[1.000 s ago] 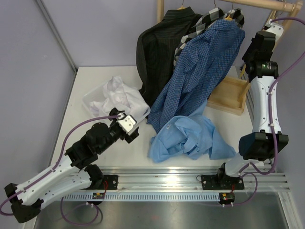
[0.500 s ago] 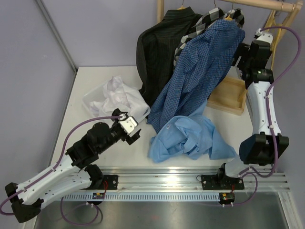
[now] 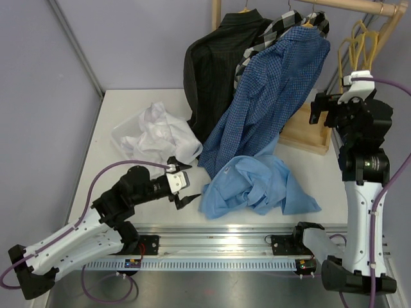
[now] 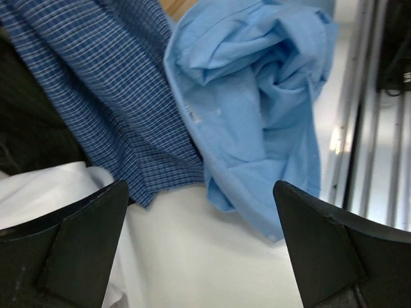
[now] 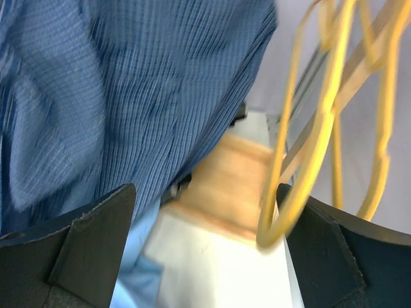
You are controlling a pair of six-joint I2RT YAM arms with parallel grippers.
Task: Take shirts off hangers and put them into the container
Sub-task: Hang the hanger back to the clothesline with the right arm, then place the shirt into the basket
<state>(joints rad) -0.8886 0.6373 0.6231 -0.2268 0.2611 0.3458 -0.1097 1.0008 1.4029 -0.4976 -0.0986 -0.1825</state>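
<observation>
1 change: R fingers [image 5: 70, 256] now wide

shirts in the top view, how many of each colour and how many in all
black pinstriped button shirt: 1
black-and-white large-check shirt: 1
dark blue small-check shirt: 1
plain light blue shirt: 1
plain white shirt: 1
total: 5

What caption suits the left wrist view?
Light blue shirt lies crumpled on the white table beside the dark blue checked shirt.
</observation>
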